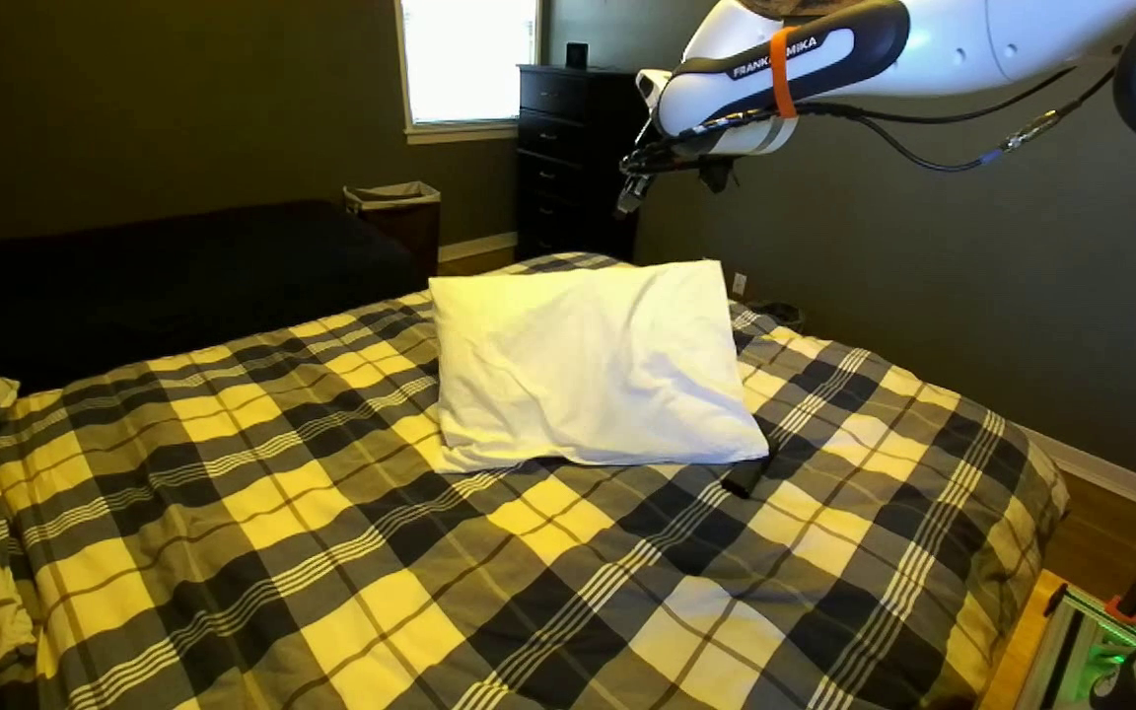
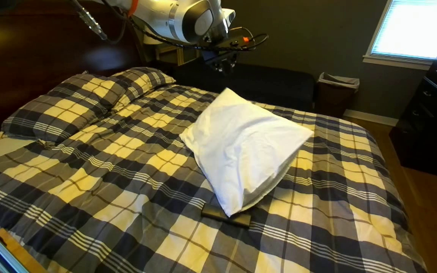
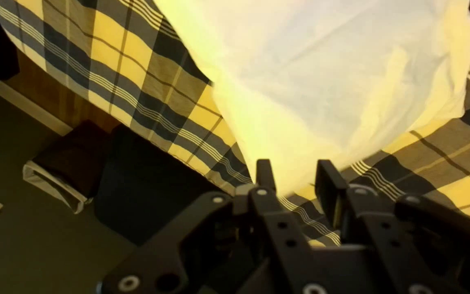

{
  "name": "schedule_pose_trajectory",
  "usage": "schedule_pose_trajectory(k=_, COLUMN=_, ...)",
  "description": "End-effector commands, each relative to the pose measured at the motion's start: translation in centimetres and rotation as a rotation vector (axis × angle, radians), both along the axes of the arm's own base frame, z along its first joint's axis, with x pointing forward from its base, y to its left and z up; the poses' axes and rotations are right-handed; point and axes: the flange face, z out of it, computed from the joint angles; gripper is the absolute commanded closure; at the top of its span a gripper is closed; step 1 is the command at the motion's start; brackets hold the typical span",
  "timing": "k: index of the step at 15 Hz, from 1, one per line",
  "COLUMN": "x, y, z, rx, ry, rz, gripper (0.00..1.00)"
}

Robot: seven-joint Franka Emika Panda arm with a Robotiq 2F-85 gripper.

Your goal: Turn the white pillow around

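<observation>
The white pillow lies wrinkled on the plaid bedspread and shows in both exterior views (image 1: 588, 365) (image 2: 245, 140). In an exterior view its near corner rests over a dark block (image 2: 218, 214), which it partly covers. My gripper (image 1: 627, 197) is in the air above the pillow's far side; it also shows above the bed in an exterior view (image 2: 225, 67). In the wrist view the fingers of the gripper (image 3: 294, 173) are apart with nothing between them. A corner of the white pillow (image 3: 320, 90) shows beyond the fingertips, apart from them.
Plaid pillows (image 2: 66, 102) lie at the dark wooden headboard (image 2: 44, 49). A black covered piece of furniture (image 1: 164, 286) stands beyond the bed, beside a laundry hamper (image 1: 405, 222). A dark dresser (image 1: 573, 163) stands by the window. The robot's mounting rail (image 1: 1081, 641) is at the bed's side.
</observation>
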Motion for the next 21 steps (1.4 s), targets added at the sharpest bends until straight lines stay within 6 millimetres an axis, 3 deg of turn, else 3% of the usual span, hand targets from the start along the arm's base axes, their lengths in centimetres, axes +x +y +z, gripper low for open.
schedule_pose_trajectory(k=1, x=-0.1, y=0.4, z=1.3, rx=0.001, ry=-0.006, rz=-0.011, gripper=0.35)
schedule_pose_trajectory(k=5, x=-2.5, y=1.3, z=0.5, rx=-0.004, ry=0.056, rz=-0.009, gripper=0.05)
schedule_pose_trajectory(k=6, x=-3.4, y=1.4, z=-0.2, rx=-0.004, ry=0.095, rz=-0.019, gripper=0.01)
schedule_pose_trajectory(k=13, x=-10.6, y=0.4, z=-4.8, rx=0.063, ry=0.412, rz=-0.223, gripper=0.0)
schedule_pose_trajectory(k=21, x=-16.8, y=-4.0, z=-10.6, rx=0.18, ry=0.565, rz=-0.526, gripper=0.0)
